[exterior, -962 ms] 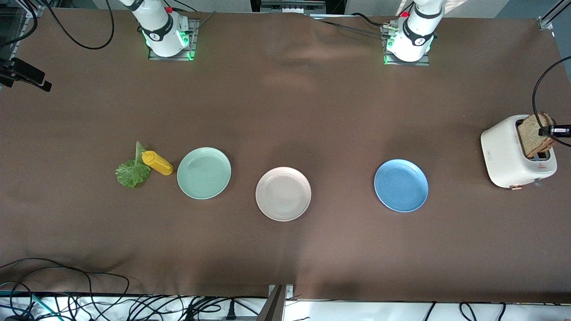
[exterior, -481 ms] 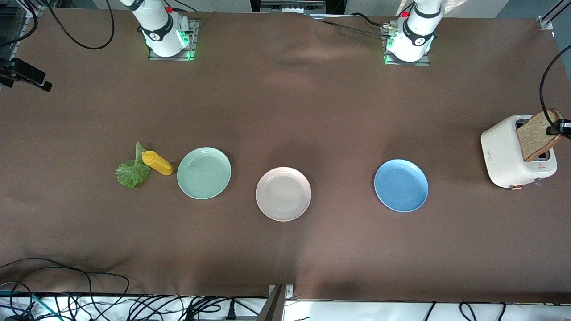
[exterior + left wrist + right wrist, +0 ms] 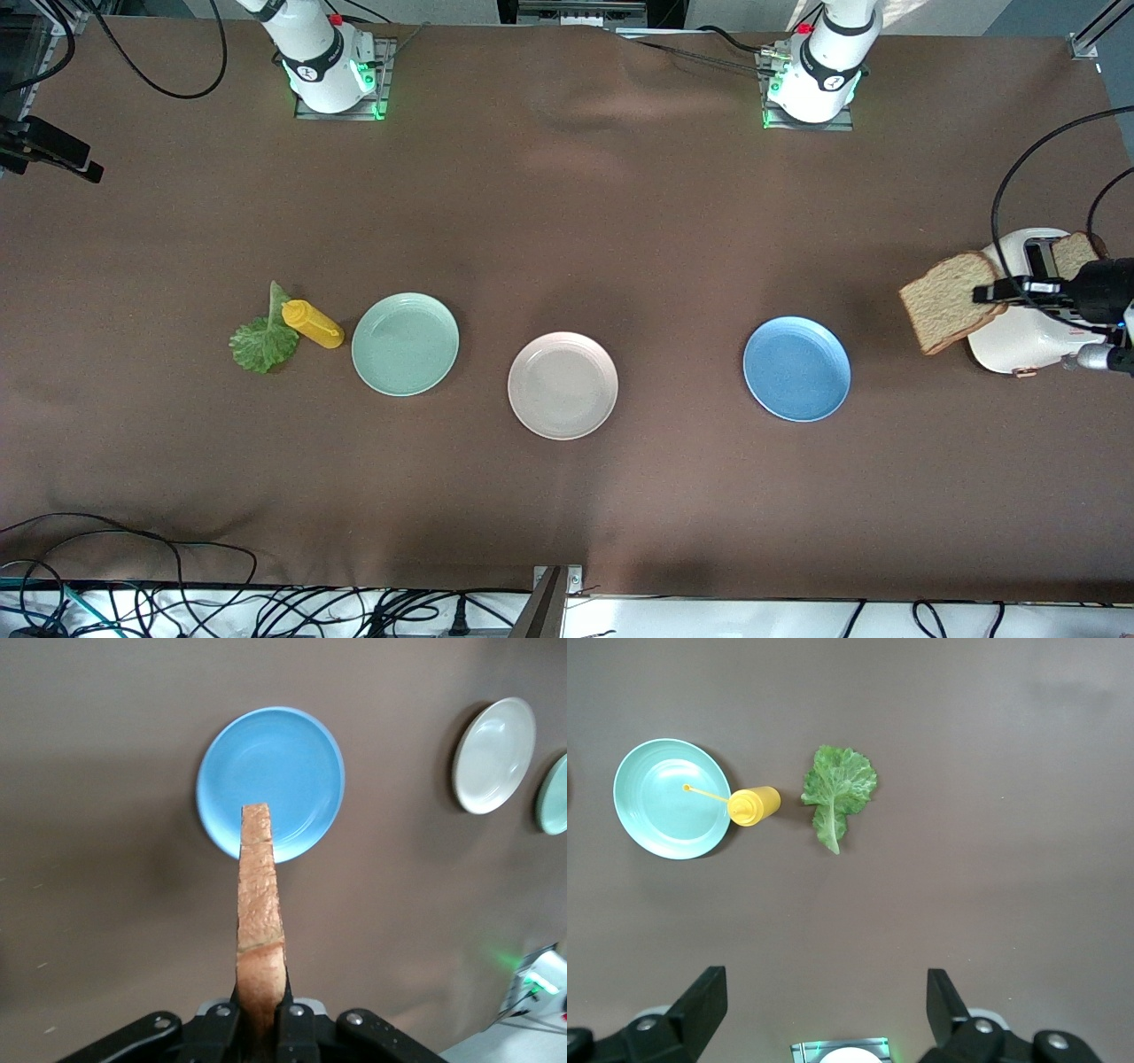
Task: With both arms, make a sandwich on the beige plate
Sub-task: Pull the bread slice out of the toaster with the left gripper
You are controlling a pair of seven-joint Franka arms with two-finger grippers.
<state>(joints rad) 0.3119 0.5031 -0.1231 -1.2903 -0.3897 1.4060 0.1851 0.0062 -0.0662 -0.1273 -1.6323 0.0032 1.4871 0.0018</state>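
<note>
My left gripper [image 3: 990, 293] is shut on one edge of a brown bread slice [image 3: 946, 302], which hangs on edge in the air over the table between the toaster [image 3: 1019, 344] and the blue plate [image 3: 796, 369]. In the left wrist view the slice [image 3: 261, 904] stands edge-on between the fingers of the left gripper [image 3: 262, 1014]. Another slice [image 3: 1075, 252] sticks up out of the toaster. The beige plate [image 3: 563, 385] is bare at mid-table. A lettuce leaf [image 3: 263, 341] lies toward the right arm's end. My right gripper [image 3: 824, 985] waits open, high over the table.
A mint-green plate [image 3: 406, 344] sits between the beige plate and a yellow squeeze bottle [image 3: 312, 323], which lies on its side near the lettuce. The blue plate [image 3: 270, 784] is bare. Cables trail along the table edge nearest the front camera.
The left gripper has drawn the bread slice up out of the toaster and carried it sideways toward the blue plate. The right arm has not moved.
</note>
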